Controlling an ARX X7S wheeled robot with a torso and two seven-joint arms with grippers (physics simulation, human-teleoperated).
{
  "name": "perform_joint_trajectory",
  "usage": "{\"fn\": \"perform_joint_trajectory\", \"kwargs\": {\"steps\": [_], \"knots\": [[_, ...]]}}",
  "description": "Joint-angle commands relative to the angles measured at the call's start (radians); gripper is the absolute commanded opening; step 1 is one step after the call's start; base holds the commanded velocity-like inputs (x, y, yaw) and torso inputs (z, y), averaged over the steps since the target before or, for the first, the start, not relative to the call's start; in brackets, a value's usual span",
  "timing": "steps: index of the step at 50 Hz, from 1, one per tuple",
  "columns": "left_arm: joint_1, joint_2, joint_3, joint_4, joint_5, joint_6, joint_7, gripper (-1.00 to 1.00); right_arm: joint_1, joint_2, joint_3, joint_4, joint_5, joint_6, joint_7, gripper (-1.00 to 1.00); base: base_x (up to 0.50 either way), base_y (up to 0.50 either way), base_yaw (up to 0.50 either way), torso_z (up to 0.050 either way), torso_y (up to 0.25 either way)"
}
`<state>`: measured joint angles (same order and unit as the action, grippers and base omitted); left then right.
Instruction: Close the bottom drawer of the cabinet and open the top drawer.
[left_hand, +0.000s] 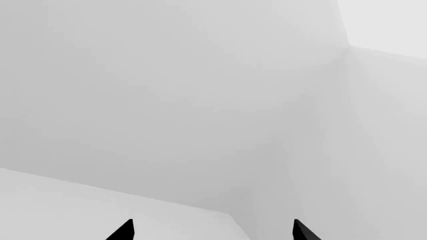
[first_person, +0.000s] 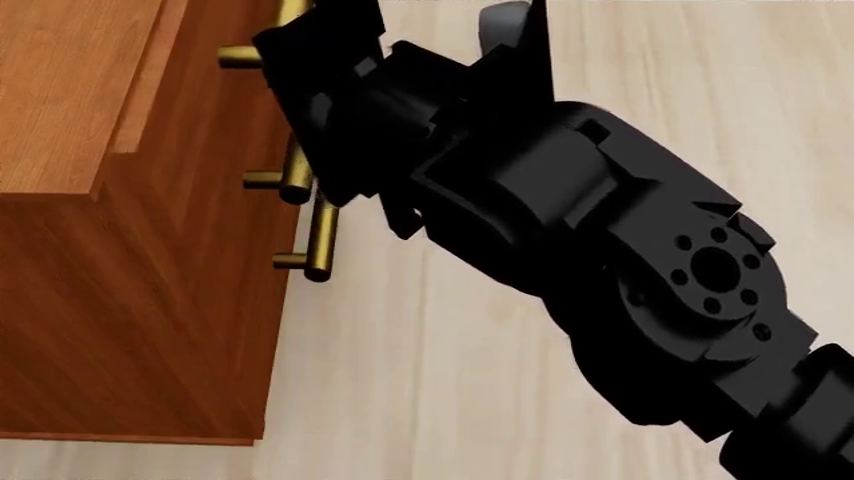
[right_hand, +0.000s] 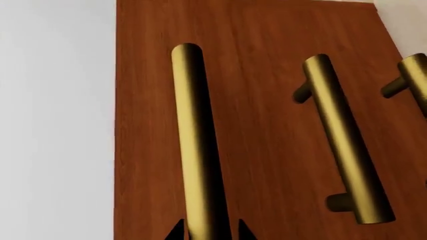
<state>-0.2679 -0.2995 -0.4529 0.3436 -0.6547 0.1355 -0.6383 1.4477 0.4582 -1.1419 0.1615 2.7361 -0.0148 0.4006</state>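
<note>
Where the right tool (right_hand: 209, 231) straddles a handle (right_hand: 195, 145) — tips cropped.

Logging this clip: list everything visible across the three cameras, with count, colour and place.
cabinet: one, reddish-brown wood, at the left of the head view; its front fills the right wrist view.
handles: three, brass bars, on the cabinet front.
floor: one, pale wood planks, beside the cabinet.
walls: plain white surfaces, all the left wrist view shows.
right arm: one, black, reaching to the handles in the head view.
right fingers: two tips, black, one on each side of one handle.
left fingers: two tips, black, apart, nothing between them.
</note>
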Motion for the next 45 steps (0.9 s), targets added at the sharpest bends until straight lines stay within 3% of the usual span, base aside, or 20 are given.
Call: {"fn": "perform_joint_trajectory", "kwargs": {"steps": [1,45], "knots": [[0.0,-0.004,0.003,0.003,-0.002,-0.004,-0.005,1.0,0.018,0.054,0.01,-0.022,-0.048,-0.026,-0.009,-1.0,0.0,0.0,0.0,0.0,0.0],[0.001,-0.01,0.013,-0.008,0.003,0.002,-0.007,1.0,-0.027,0.246,0.093,-0.276,-0.095,-0.215,0.087,-1.0,0.0,0.0,0.0,0.001,0.002]]}}
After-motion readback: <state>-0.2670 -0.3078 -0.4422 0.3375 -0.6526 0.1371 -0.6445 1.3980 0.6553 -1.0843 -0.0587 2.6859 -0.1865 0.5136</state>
